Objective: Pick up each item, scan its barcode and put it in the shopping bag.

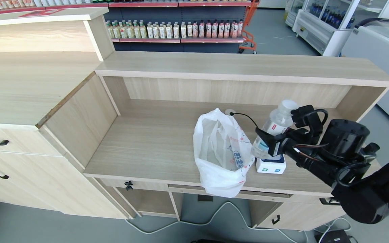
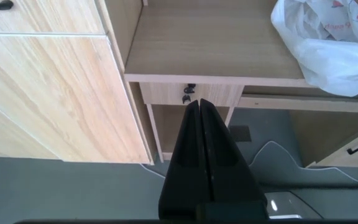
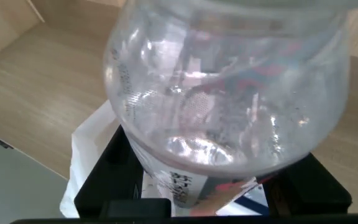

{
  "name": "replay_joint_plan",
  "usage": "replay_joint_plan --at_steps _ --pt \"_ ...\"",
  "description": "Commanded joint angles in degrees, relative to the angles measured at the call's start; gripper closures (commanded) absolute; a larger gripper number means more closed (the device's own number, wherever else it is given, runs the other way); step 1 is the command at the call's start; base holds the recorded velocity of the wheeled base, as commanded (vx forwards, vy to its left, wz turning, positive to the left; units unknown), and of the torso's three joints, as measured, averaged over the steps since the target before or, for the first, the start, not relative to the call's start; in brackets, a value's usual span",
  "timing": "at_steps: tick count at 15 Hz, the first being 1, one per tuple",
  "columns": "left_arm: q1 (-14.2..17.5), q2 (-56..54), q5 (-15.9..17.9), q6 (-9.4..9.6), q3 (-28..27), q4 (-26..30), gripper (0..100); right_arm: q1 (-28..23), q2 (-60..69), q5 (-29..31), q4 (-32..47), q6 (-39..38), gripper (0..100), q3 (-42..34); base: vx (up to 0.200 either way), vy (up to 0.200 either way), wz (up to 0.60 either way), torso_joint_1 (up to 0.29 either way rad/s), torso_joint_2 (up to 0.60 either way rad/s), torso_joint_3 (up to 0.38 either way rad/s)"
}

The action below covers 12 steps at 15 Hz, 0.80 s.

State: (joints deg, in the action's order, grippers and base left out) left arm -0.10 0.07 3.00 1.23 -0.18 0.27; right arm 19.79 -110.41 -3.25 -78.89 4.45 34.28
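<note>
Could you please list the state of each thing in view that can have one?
right tool: shut on the bottle
left tool: shut, empty
bottle: capped, tilted, held above the scanner
bag: open, standing at the counter front edge
scanner: flat on the counter, beside the bag
drawers: closed
</note>
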Motion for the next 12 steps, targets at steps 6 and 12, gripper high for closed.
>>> replay_joint_plan --at_steps 6,12 --pt "-0.08 0.01 -0.01 0.0 0.01 0.0 100 1.57 -17.29 -0.44 -6.9 -1.72 100 6.15 0.0 0.0 0.0 0.0 0.0 0.0" --pt "-0.08 0.01 -0.01 0.0 0.01 0.0 100 3.51 -22.13 -3.25 -4.61 -1.72 100 16.61 0.0 0.0 0.0 0.0 0.0 0.0"
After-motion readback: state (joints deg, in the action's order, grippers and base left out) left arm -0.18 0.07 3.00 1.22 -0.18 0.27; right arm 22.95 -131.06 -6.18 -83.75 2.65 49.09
